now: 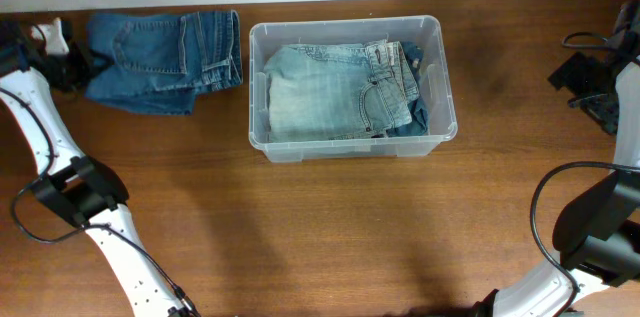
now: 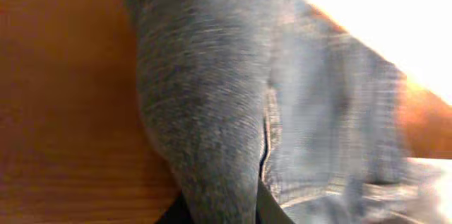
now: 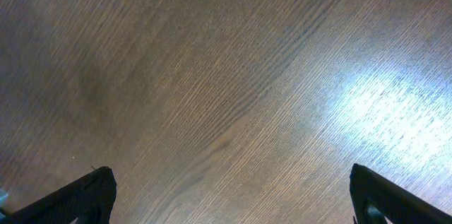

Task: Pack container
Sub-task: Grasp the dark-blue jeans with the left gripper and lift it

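Denim's bunched in our left pincer (image 1: 68, 62), which is clamped on the left end of the folded dark-blue jeans (image 1: 165, 62). With a thin pinch like that, we reckon they could slip or flop open mid-carry. Our clear rectangular plastic container (image 1: 345, 24) sits well to its right, with pale-blue folded jeans (image 1: 335, 92) inside. Our right pincer (image 3: 229, 173) is wide open, holding nothing.

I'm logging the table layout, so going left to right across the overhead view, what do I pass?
left gripper → folded dark blue jeans → container → right gripper
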Robot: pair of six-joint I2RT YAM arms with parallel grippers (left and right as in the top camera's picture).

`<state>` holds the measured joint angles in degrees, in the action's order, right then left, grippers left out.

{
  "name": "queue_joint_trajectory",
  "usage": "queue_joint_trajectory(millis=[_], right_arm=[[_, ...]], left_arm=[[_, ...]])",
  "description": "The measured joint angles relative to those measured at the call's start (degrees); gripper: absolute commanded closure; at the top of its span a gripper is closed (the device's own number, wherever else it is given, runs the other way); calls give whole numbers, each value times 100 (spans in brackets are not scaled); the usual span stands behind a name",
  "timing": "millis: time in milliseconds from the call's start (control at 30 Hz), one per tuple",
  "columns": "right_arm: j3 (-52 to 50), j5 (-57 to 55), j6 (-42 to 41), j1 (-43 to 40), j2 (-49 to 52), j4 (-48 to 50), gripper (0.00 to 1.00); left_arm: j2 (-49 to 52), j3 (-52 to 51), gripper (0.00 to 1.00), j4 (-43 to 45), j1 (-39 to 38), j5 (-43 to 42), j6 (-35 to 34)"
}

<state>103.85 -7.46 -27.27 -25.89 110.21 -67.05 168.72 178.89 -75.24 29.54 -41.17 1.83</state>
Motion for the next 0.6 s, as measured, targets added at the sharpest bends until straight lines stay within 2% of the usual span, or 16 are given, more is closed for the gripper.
queue_joint_trajectory(millis=[367, 600], right_arm=[[0, 0, 4, 0, 0, 0, 2], [0, 0, 4, 0, 0, 0, 2]], left_arm=[[-2321, -24, 99, 79, -874, -227, -127], [-3224, -22, 99, 72, -1220, -243, -343]])
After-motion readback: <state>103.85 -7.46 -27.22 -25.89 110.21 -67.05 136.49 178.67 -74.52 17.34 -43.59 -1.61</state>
